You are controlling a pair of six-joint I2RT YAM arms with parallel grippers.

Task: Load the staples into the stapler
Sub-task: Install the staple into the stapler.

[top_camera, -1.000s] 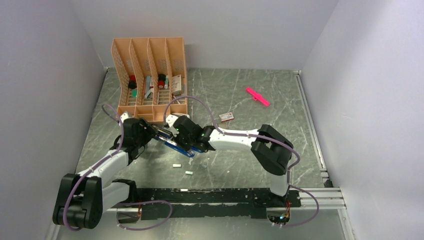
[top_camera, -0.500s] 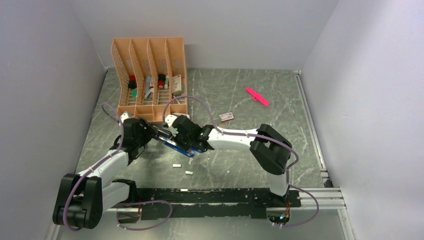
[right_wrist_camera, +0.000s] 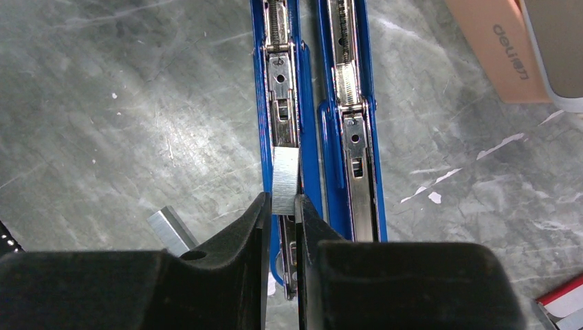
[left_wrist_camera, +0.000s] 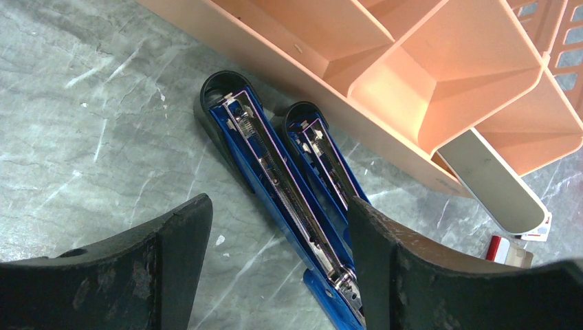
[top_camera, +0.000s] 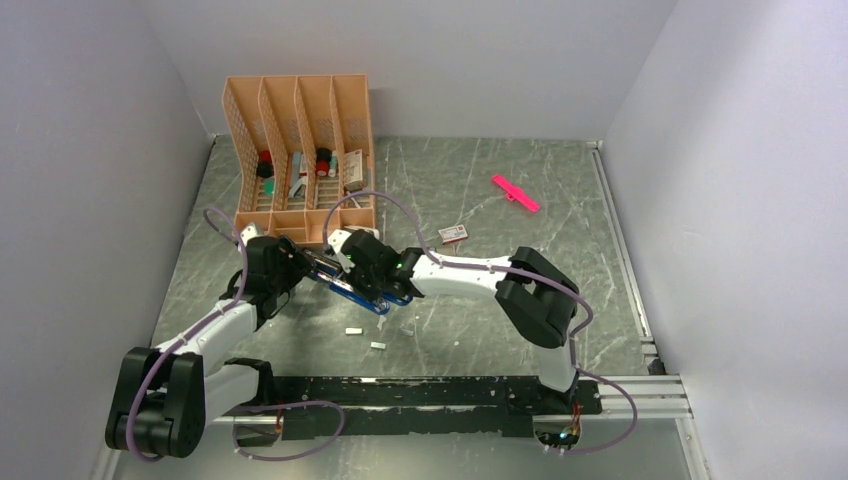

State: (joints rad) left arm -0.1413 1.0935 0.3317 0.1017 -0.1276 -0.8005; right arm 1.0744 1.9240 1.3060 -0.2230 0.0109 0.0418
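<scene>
— Where are the staples (right_wrist_camera: pixel 285 180)?
— Clamped between my right fingers (right_wrist_camera: pixel 234 240), wrist angled down over the open stapler (right_wrist_camera: pixel 357 137) (flat on the tabletop (right_wrist_camera: pixel 103 103)). Left fingers (left_wrist_camera: pixel 172 240) spread wide above it.

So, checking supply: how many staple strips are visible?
4: one strip pinched in the right fingers over the stapler; three loose on the table; more maybe hidden.
</scene>
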